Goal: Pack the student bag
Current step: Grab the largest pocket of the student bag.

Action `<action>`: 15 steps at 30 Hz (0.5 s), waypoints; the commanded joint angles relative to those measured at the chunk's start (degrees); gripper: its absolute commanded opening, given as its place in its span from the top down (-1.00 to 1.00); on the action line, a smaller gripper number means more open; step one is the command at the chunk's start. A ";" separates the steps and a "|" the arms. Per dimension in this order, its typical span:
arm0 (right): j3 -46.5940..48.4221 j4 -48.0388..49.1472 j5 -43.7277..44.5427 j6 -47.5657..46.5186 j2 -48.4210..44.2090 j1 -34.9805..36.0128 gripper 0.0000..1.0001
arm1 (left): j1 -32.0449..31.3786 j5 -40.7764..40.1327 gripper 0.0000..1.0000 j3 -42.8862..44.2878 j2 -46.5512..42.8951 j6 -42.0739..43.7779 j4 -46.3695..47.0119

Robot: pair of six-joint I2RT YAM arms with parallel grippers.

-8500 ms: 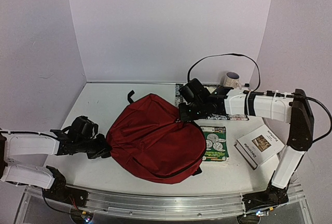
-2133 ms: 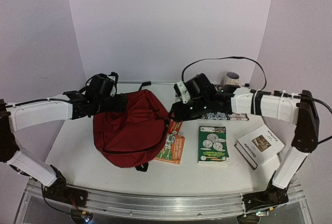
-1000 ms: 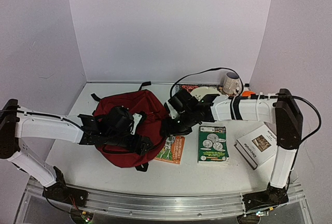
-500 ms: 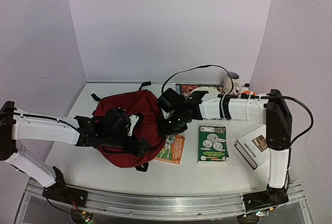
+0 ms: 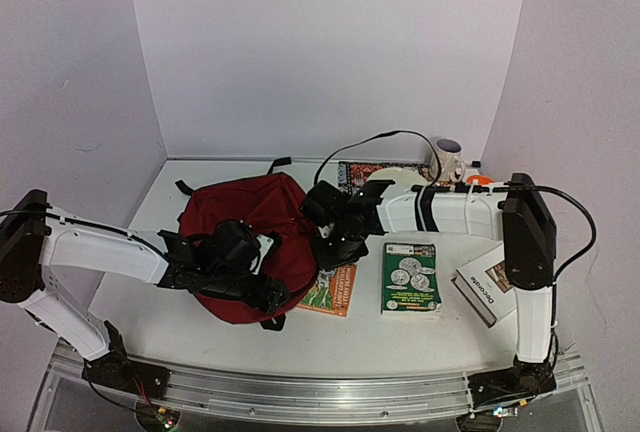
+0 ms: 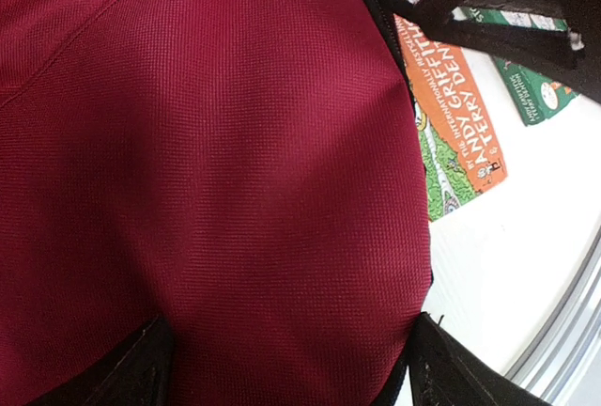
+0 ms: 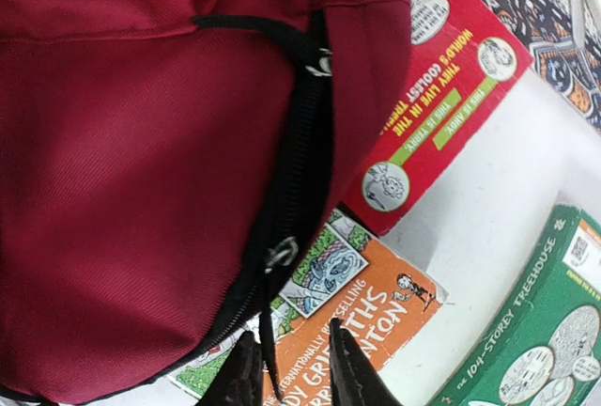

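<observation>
Dark red student bag (image 5: 240,217) slumped on the left part of the table, lapping over orange book (image 5: 330,290); left gripper (image 6: 286,361) splayed wide, fingers down on the fabric, clamping nothing; right gripper (image 7: 291,368) nearly closed, narrow gap, at the black zipper (image 7: 300,143), thin pull cord (image 7: 266,331) between the fingers.

Inventory, 2 arms: left arm (image 5: 100,244) and right arm (image 5: 450,210), white boxy link shells with black joint housings, each rising from a black base on the aluminium rail (image 5: 320,390). Right arm, far from the rail: 1 thin black cable (image 5: 370,140) looped above it and dark bands round the forearm shell. Left gripper (image 6: 291,378) and right gripper (image 7: 286,373): matte black, 2 slim fingers each.
</observation>
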 commanded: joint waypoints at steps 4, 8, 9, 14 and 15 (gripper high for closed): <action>0.41 -3.39 1.25 -0.57 0.06 0.18 0.66 | -0.06 -0.91 -0.72 -0.28 1.81 -0.16 -0.17; 0.69 -2.52 0.69 -1.58 0.49 0.13 0.77 | -0.06 -0.67 -0.68 -0.16 1.95 0.00 0.14; 0.66 -2.30 0.39 -1.90 0.53 0.15 0.78 | -0.04 -0.59 -0.67 -0.12 2.06 0.05 0.23; 0.40 -1.56 -1.48 -3.27 0.68 0.16 1.00 | -0.06 -0.24 -0.59 -0.07 3.06 0.02 1.21; 0.23 -1.46 -2.00 -3.44 0.59 0.18 1.00 | -0.06 -0.10 -0.55 -0.12 3.40 -0.10 1.70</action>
